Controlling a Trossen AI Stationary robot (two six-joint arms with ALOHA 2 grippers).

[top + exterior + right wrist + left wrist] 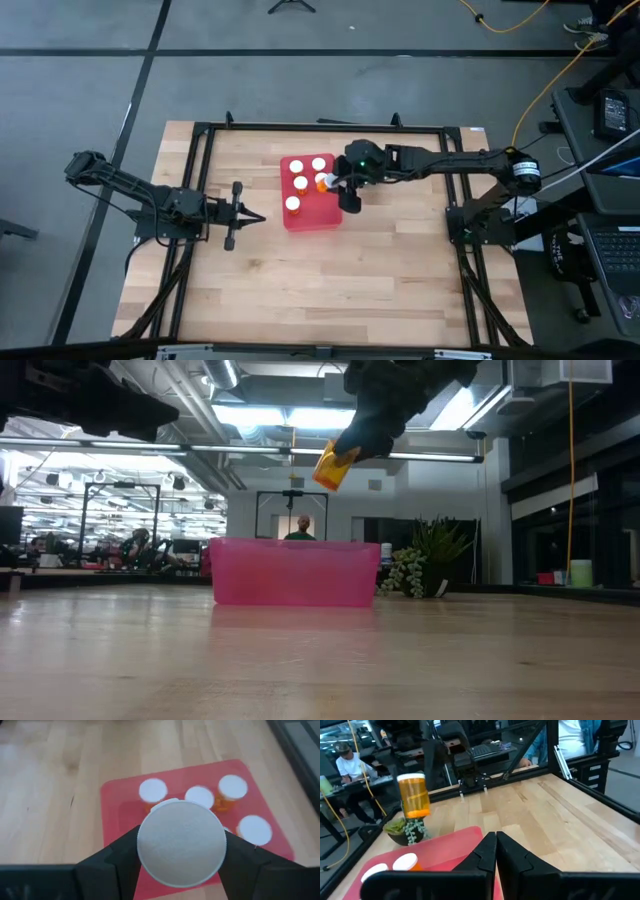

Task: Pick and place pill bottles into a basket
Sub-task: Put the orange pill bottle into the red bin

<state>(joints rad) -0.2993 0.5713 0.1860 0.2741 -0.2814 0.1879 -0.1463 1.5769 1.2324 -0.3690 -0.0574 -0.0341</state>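
Note:
The red-pink tray lies mid-table; in the low view its wall faces me. Several orange pill bottles with white caps stand inside it, and their caps also show in the right wrist view. My right gripper hangs over the tray's right part, shut on one more pill bottle that is high above the tray. My left gripper is shut and empty, left of the tray, high above the table. My right gripper pinches the bottle's white cap end between its two fingers, one on each side. The fingers come from above, pointing down. The bottle hangs below them, tilted, lifted clear above the tray.
A small green plant stands at the table's edge beyond the tray. A black frame runs round the tabletop. Bare wood lies near and right of the tray. People sit at desks beyond the table.

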